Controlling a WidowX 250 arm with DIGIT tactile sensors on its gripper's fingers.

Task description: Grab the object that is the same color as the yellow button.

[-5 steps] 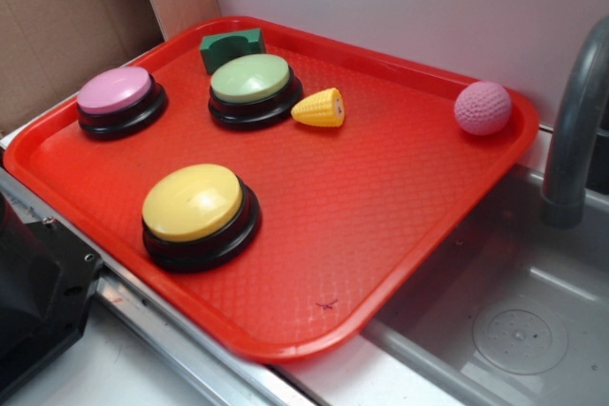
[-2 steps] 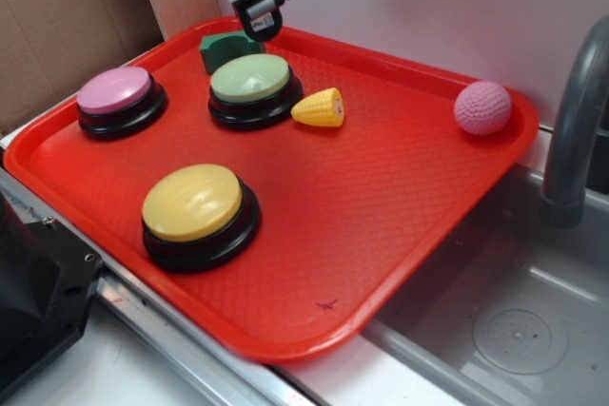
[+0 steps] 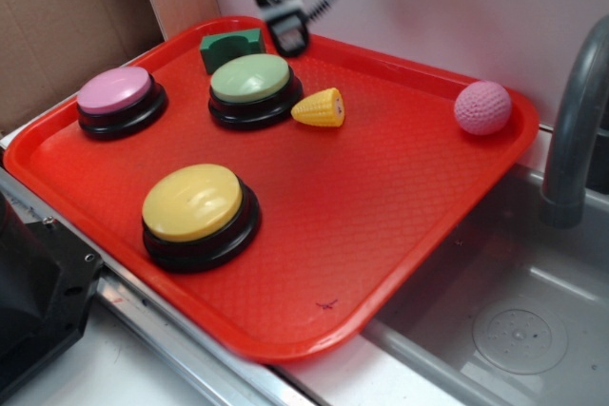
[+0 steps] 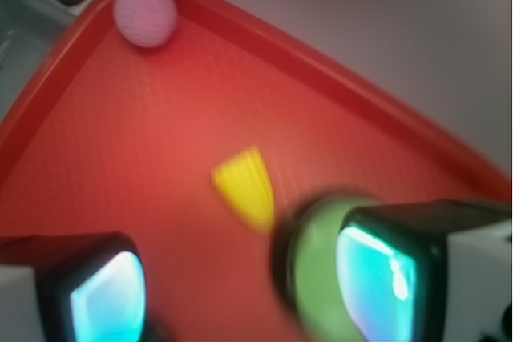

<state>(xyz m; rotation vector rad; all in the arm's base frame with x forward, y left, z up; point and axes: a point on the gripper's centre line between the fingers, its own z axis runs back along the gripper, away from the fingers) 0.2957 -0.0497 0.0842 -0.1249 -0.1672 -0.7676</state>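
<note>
On the tray [image 3: 447, 192]: three buttons [image 3: 249, 80], one corn [image 3: 320, 108].

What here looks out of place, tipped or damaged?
Little stands out. The toy corn lies on its side beside the green button, and the red tray has a small dark scuff near its front edge.
</note>
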